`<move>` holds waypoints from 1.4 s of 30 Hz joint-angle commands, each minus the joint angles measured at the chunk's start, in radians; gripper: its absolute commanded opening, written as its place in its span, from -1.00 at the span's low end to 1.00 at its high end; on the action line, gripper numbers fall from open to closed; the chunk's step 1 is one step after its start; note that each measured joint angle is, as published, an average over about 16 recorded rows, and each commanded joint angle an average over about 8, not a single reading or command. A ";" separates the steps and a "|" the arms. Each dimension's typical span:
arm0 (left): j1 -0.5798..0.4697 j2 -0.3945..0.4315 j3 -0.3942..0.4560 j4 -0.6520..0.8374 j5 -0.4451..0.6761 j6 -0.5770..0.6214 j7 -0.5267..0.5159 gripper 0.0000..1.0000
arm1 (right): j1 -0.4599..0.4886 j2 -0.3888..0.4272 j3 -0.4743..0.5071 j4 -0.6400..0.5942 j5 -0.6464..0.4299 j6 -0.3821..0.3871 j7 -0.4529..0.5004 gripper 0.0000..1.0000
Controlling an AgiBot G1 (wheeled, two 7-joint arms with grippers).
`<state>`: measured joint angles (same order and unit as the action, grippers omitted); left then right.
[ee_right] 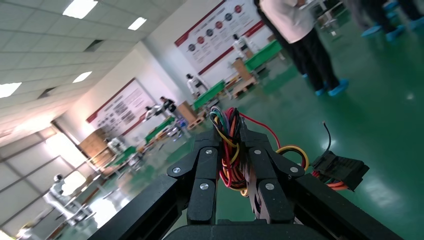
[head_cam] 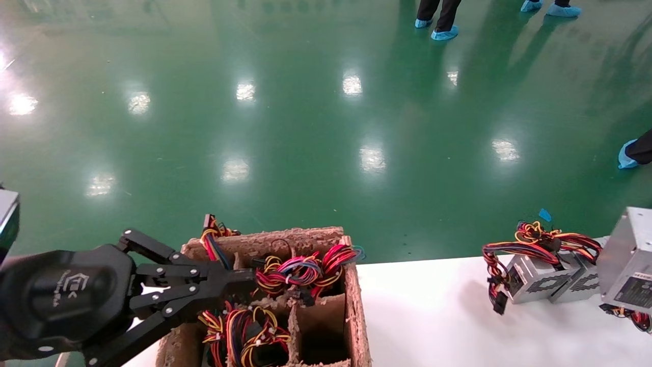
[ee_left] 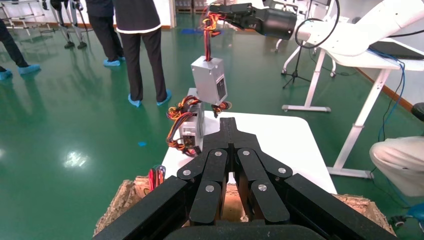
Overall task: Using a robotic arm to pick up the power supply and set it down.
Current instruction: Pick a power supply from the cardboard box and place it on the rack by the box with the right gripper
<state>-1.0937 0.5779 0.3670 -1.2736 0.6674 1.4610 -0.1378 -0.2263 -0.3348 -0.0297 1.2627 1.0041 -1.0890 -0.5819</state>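
The power supply (head_cam: 629,260) is cut off by the head view's edge.

Desk (head_cam: 433,316) is wide open between the pulp box (head_cam: 356,306) at its left edge and the supplies (head_cam: 540,278) crowding the right edge. Wire bundles (head_cam: 300,270) clog the box's back compartments.

Three power supplies (head_cam: 535,279) (head_cam: 580,281) (head_cam: 629,260) over the table (head_cam: 433,316), one divider box (head_cam: 351,306), two tools (head_cam: 239,278) (ee_right: 235,145).
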 commanded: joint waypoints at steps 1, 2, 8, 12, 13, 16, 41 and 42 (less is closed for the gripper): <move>0.000 0.000 0.000 0.000 0.000 0.000 0.000 -1.00 | -0.035 0.002 0.022 0.009 0.025 -0.005 -0.018 -1.00; 0.000 0.000 0.000 0.000 0.000 0.000 0.000 -1.00 | -0.051 0.003 0.034 0.013 0.035 -0.010 -0.024 -1.00; 0.000 0.000 0.000 0.000 0.000 0.000 0.000 -1.00 | -0.151 0.004 0.108 0.022 0.089 -0.038 -0.061 -1.00; 0.000 0.000 0.000 0.000 0.000 0.000 0.000 -1.00 | -0.226 -0.006 0.164 0.019 0.129 -0.049 -0.093 -1.00; 0.000 0.000 0.000 0.000 0.000 0.000 0.000 -1.00 | -0.247 -0.011 0.180 0.019 0.140 -0.050 -0.101 -1.00; 0.000 0.000 0.000 0.000 0.000 0.000 0.000 -1.00 | -0.312 -0.026 0.225 0.022 0.168 -0.052 -0.125 -1.00; 0.000 0.000 0.000 0.000 0.000 0.000 0.000 -1.00 | -0.540 -0.099 0.289 0.029 0.237 0.052 -0.140 -1.00; 0.000 0.000 0.001 0.000 0.000 0.000 0.000 -1.00 | -0.520 -0.097 0.273 0.023 0.234 0.059 -0.138 -1.00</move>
<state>-1.0938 0.5777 0.3675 -1.2736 0.6671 1.4608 -0.1376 -0.7307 -0.4345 0.2385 1.2793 1.2332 -1.0304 -0.7196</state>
